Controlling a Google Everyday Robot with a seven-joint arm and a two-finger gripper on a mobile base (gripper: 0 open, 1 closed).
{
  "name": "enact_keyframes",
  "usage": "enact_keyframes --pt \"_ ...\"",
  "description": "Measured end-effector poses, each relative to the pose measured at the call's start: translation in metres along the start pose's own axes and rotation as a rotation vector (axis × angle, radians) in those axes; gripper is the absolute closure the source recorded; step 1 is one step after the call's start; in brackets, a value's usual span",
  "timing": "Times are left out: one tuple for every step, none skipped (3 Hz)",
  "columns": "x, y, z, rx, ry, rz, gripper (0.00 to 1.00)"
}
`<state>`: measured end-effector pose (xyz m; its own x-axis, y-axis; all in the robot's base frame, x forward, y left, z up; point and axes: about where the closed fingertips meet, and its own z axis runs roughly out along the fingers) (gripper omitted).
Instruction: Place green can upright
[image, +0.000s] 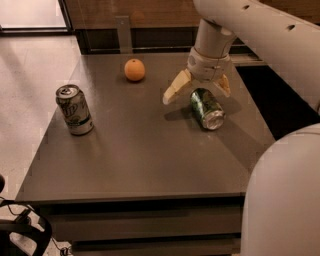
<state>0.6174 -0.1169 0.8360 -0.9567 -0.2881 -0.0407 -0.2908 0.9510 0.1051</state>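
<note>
The green can (206, 109) lies on its side on the grey table (135, 155), right of centre, its silver end facing the front right. My gripper (197, 92) hangs just above the can's far end. It is open, with one cream finger (173, 89) left of the can and the other (224, 85) behind it on the right. The fingers straddle the can's far end without closing on it.
A paler white-and-silver can (74, 109) stands upright at the table's left. An orange (134, 70) sits at the back centre. The table's right edge drops to a dark floor. My white arm fills the right side.
</note>
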Motion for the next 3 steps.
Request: enact_keyframes --pt "0.0049 -0.0115 0.0073 0.014 0.019 0.016 0.00" --pt "0.0059 -0.0199 0.0130 0.017 0.036 0.026 0.00" --pt "0.0023 -0.0188 0.0150 0.015 0.026 0.024 0.17"
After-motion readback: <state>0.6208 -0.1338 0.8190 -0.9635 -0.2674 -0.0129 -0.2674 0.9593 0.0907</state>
